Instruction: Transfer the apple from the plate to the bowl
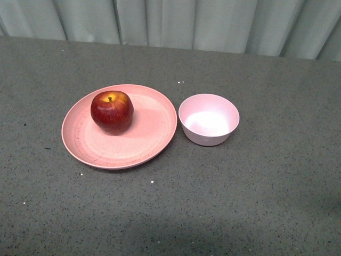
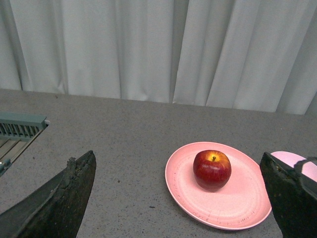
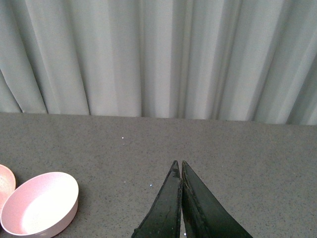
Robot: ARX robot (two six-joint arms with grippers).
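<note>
A glossy dark red apple point(image 1: 112, 111) with a yellow patch at its stem stands on the left part of the wide salmon-pink plate point(image 1: 152, 133). Just right of the plate sits the small pale pink bowl point(image 1: 208, 119), with nothing in it. Neither arm shows in the front view. In the left wrist view the apple point(image 2: 212, 169) and plate point(image 2: 242, 198) lie ahead of my left gripper point(image 2: 179, 161), whose dark fingers point(image 2: 74, 183) stand wide open and well short of the plate. My right gripper point(image 3: 179, 162) is shut on nothing, with the bowl point(image 3: 39, 204) off to one side.
The grey speckled tabletop point(image 1: 266, 202) stretches around the dishes, and a pale curtain point(image 1: 176, 21) hangs along its far edge. A grey slatted fixture point(image 2: 20, 130) shows at the table's side in the left wrist view.
</note>
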